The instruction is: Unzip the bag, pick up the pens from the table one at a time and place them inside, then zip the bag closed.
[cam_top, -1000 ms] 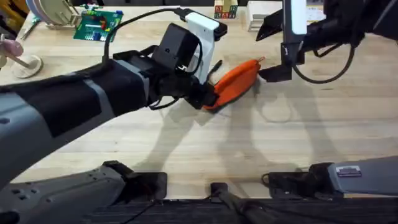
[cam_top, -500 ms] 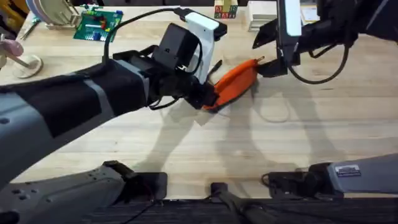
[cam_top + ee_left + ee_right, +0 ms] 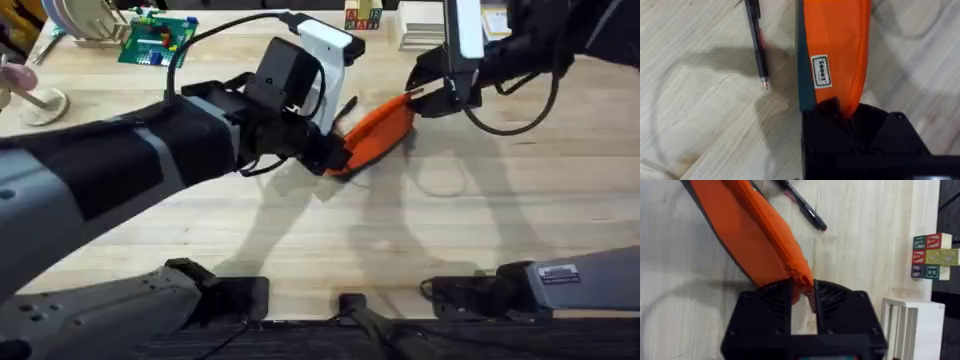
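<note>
The orange bag (image 3: pixel 380 128) lies slanted on the table (image 3: pixel 500 200), held at its left end. My left gripper (image 3: pixel 338 157) is shut on its near left end, and the left wrist view shows the bag (image 3: pixel 837 45) running away from the black fingers (image 3: pixel 820 112). At the far right end my right gripper (image 3: pixel 428 97) is closing on the zip tip, with the bag (image 3: pixel 752 240) between its fingers (image 3: pixel 782 292). One black pen (image 3: pixel 756 45) lies beside the bag on the wood, also seen as the pen (image 3: pixel 801 202) and the pen (image 3: pixel 346 105).
Lettered toy blocks (image 3: pixel 935 255) and a white rack (image 3: pixel 912 325) stand behind the bag at the table's back. A green circuit board (image 3: pixel 157 40) and a wooden stand (image 3: pixel 35 98) sit at the far left. Open wood lies in front of the bag.
My right gripper has moved left and down to the bag's far end and its fingers are closing in on the tip. The left gripper and bag have stayed put.
</note>
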`<action>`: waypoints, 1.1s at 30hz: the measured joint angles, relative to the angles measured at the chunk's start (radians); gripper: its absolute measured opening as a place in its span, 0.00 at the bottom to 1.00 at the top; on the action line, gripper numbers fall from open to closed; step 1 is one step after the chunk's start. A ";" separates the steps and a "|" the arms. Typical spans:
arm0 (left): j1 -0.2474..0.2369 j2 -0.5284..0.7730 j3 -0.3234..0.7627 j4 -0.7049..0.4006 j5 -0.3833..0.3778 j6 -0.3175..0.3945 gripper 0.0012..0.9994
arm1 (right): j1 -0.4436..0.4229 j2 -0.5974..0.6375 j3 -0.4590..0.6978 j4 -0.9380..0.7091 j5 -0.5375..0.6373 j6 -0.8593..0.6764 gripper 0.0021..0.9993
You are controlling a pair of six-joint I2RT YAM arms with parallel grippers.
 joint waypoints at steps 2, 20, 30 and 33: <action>0.000 0.000 0.000 0.000 0.001 0.000 0.04 | 0.000 0.000 0.000 -0.004 0.000 0.000 0.16; 0.000 0.000 0.000 0.001 0.002 0.000 0.04 | 0.000 -0.064 0.000 -0.045 0.007 -0.001 0.03; 0.000 0.000 0.000 0.000 0.004 0.000 0.04 | 0.005 -0.092 0.000 -0.116 0.008 -0.001 0.03; 0.000 0.000 0.000 0.000 0.004 0.000 0.04 | 0.023 -0.092 0.000 -0.122 0.008 0.000 0.03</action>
